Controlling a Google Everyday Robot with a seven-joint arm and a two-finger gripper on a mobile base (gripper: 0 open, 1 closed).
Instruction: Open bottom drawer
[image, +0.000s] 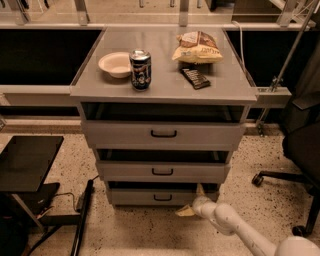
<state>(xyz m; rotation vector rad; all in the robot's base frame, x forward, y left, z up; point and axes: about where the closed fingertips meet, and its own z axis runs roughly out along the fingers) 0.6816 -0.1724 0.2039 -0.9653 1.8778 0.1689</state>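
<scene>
The bottom drawer is the lowest of three grey fronts, just above the floor. The gripper sits low at the drawer's right end with its fingers spread apart. A bowl, can and chip bag rest on the cabinet top, and an office chair stands to the right.

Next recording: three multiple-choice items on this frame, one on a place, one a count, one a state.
1. Where is the gripper? A at the office chair; B at the bottom drawer's right end; C on the top drawer's handle.
2. How many objects sit on the cabinet top? A two; B four; C six.
3. The can is: A upright; B tipped over; C crushed.
1 B: it is right of the black handle.
2 B: bowl, can, chip bag, dark bar.
3 A: its lid faces up.
</scene>
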